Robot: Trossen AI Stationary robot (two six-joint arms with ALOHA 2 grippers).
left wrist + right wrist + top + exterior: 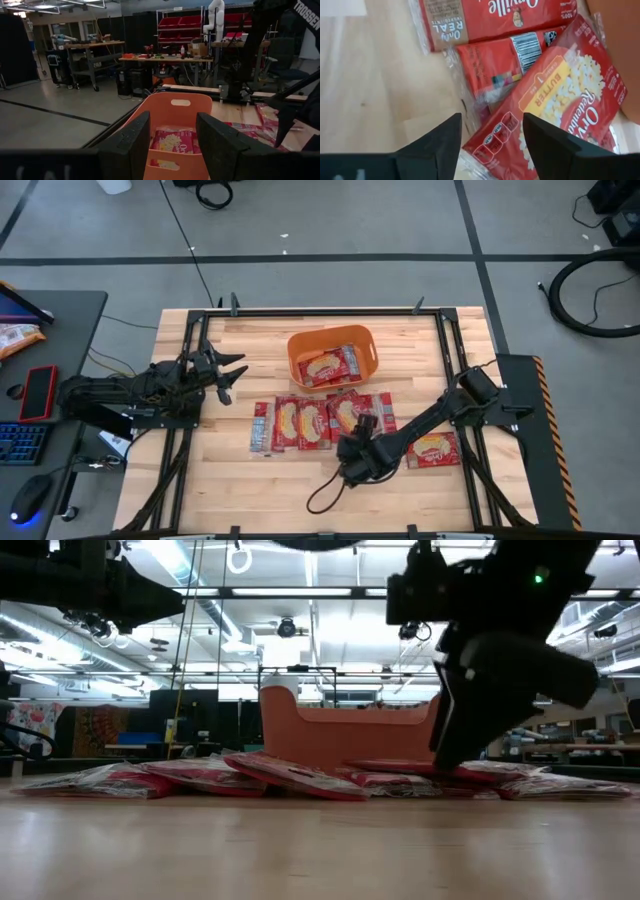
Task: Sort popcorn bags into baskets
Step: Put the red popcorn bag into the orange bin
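Right gripper [356, 452] is low over the popcorn bags [300, 423] in the middle of the table [250, 500]. Its two fingers are spread apart over the end of one red bag [560, 110], and it is not holding anything.

Left gripper [228, 376] waits up high on the other side, near the orange basket [296, 352]. Its fingers are apart too, and they are empty.

I think the job has only just started. About two bags [330, 365] are already in the basket. A row of bags is not sorted yet and lies flat on the wood just in front of the basket. One more bag [433, 449] lies by itself, next to the right arm.

On the bags you can read "BUTTER", "Only REAL" and part of a name, "Orv... Redenb...". One bag shows a barcode.
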